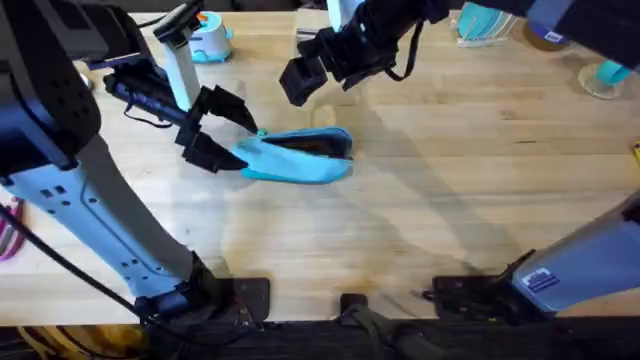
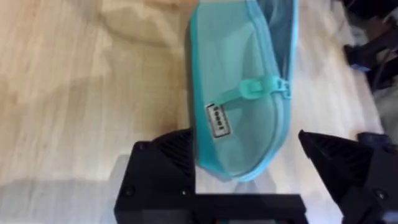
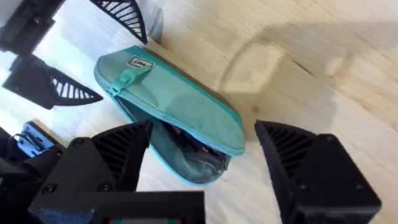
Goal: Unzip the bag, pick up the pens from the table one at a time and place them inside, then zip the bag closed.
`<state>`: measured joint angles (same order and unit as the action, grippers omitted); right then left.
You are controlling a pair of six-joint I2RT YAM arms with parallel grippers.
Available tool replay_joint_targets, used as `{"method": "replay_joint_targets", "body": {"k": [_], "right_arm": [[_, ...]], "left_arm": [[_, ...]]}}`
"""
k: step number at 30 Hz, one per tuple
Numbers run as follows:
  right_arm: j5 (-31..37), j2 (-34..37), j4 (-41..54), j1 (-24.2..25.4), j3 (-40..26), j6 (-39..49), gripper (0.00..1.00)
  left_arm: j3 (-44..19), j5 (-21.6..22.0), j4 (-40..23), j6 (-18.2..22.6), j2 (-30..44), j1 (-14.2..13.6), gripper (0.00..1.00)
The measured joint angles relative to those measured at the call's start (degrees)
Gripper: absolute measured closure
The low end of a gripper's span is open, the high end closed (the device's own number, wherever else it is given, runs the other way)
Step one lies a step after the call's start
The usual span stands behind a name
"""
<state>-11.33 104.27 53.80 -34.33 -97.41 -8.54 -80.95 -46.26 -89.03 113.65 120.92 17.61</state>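
Light blue bag (image 1: 297,157) lying on the bench (image 1: 450,200), left of centre, long axis running left to right. Zipper mostly undone along the far side, mouth gaping toward the right end; dark shapes inside with a hint of red or orange (cannot tell what they are). Teal pull tab (image 2: 255,88) at the left end, beside a small white label (image 2: 216,118) with dark lettering too blurred to read. Left gripper (image 1: 215,128) at the bag's left end, black fingers (image 2: 163,168) spread apart, straddling that end without pinching it. Right gripper (image 1: 305,72) hovering just beyond the bag's far side, fingers (image 3: 311,168) released and wide, holding nothing.
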Motion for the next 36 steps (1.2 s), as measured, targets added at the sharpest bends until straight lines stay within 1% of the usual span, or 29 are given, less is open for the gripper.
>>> {"method": "replay_joint_targets", "body": {"k": [6, 14, 17, 19, 21, 27, 28, 31, 36], "right_arm": [[0.0, 0.1, -0.4, 0.0, 0.0, 0.0, 0.004], [-0.3, 1.0, -3.0, 0.0, 0.0, -0.2, 0.004], [-0.3, 1.0, -4.1, -0.1, 0.0, -0.9, 0.004], [-0.3, 1.0, -4.1, -0.4, 0.0, -2.0, 0.004], [-0.3, 1.0, -4.1, -0.9, 0.0, -3.0, 0.004], [-0.4, 1.0, -5.3, -3.6, 0.0, -7.4, 0.004], [-0.5, 1.0, -7.1, -4.9, 0.0, -10.4, 0.004], [-0.5, 1.1, -8.5, -6.2, 0.0, -13.5, 0.004], [-0.5, 2.5, -8.9, -7.6, 0.0, -15.8, 0.004]], "left_arm": [[0.0, 0.0, 2.5, 0.0, 0.0, 0.0, 0.007], [0.0, -0.9, 3.0, 0.0, 0.0, 0.0, 0.006], [0.0, -2.1, 2.3, 0.0, -0.2, 0.8, 0.004], [0.0, -2.3, 2.2, 0.0, -1.1, 2.3, 0.004], [0.0, -2.4, 2.1, 0.0, -3.1, 4.3, 0.004], [0.0, -2.4, 1.0, 0.0, -14.3, 13.3, 0.003], [0.0, -2.3, 0.7, -0.3, -18.6, 14.6, 0.003], [0.0, -2.2, 0.7, -2.1, -20.2, 14.2, 0.003], [0.0, -2.0, -0.4, -4.5, -19.6, 14.1, 0.003]]}}
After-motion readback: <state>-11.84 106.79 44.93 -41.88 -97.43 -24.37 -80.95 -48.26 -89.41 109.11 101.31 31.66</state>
